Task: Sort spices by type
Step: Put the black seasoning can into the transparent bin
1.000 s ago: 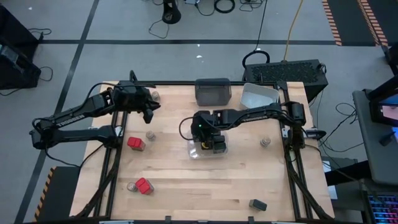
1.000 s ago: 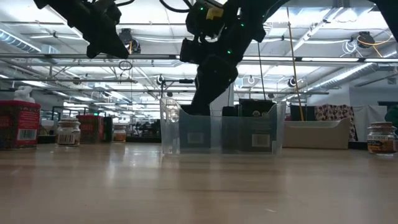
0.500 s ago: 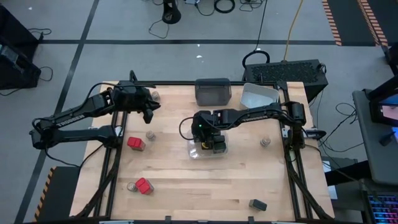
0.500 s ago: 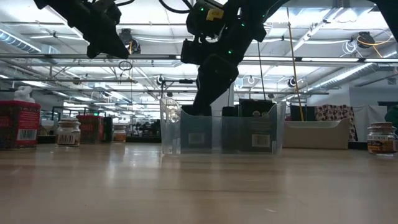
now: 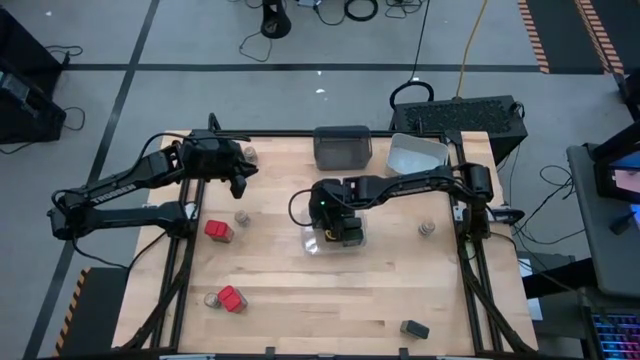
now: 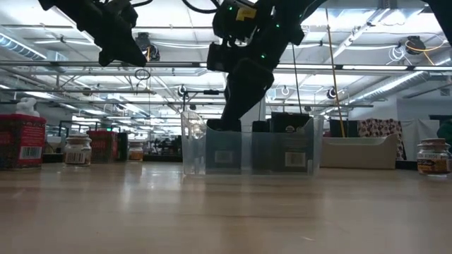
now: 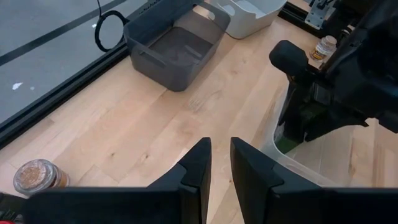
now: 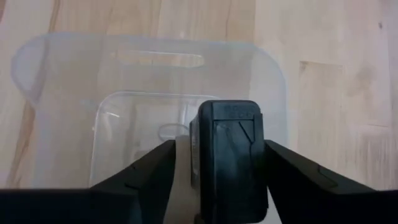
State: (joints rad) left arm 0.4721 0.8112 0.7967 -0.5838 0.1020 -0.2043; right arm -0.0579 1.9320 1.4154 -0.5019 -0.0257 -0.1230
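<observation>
Left of the clear bin [image 5: 310, 246], and a bit behind it, the left gripper [image 5: 238, 182] hung over the table with its two fingers nearly together and nothing between them. Also left of the clear bin sat a red-topped box [image 5: 218, 230] and a small round jar [image 5: 242, 217], near each other but not touching. The jars looked like glass, so they would be hard, smooth and easy to break, and a grip around the sides under the lid seemed best. The boxes looked light and stiff, with flat sides that would be easy to pinch. Right over the clear bin, the right gripper [image 5: 338, 228] reached down inside with its fingers opening around a dark box [image 8: 229, 162], letting it go. That box stood upright, low in the bin. Other dark boxes stood in the bin beside it. Right of the clear bin stood another jar [image 5: 427, 229], and well in front of the bin, to the right, lay one more dark box [image 5: 414, 329]. The table [image 5: 300, 310] was flat, pale wood that looked smooth, so small things could slide on it. Behind the clear bin was a big bright room with long lights on the ceiling.
</observation>
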